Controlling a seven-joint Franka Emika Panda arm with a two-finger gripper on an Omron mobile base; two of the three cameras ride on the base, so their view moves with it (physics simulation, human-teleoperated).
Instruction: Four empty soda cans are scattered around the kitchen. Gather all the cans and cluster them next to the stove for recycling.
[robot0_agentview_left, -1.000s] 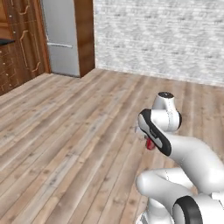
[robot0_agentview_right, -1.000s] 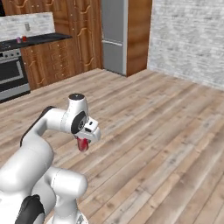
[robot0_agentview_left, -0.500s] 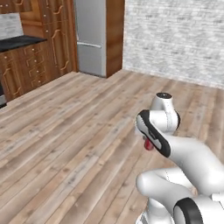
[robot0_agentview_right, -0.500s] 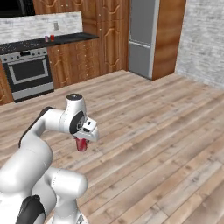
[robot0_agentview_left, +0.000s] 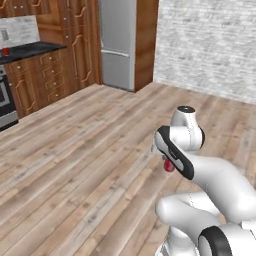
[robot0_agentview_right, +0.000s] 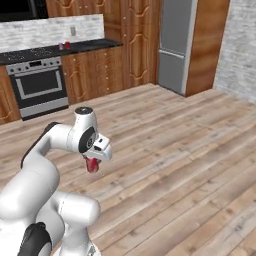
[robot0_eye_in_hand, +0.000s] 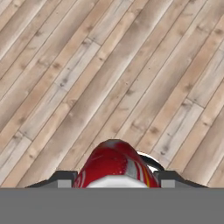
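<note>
My gripper (robot0_agentview_right: 93, 161) is shut on a red soda can (robot0_agentview_right: 92, 165), held low over the plank floor in front of the arm. In the left base view the soda can (robot0_agentview_left: 170, 165) peeks out beneath the hand. The hand view has the can's red body (robot0_eye_in_hand: 114, 166) between the two fingertips (robot0_eye_in_hand: 65, 179), with wood planks below. The stove (robot0_agentview_right: 40, 87), silver oven front under a black cooktop, stands at the far left against the wall. Two small cans, one pinkish (robot0_agentview_right: 61, 46) and one red (robot0_agentview_right: 67, 45), stand on the black counter just right of it.
A tall silver fridge (robot0_agentview_right: 175, 45) sits between brown wood cabinets (robot0_agentview_right: 132, 45) at the back. A white brick wall (robot0_agentview_left: 210, 45) closes the right side. Open plank floor (robot0_agentview_left: 85, 160) lies between me and the counter (robot0_agentview_left: 30, 50).
The whole picture has shifted right as the base turned: the fridge slid right and the stove and counter came further into view. The arm keeps its pose with the can.
</note>
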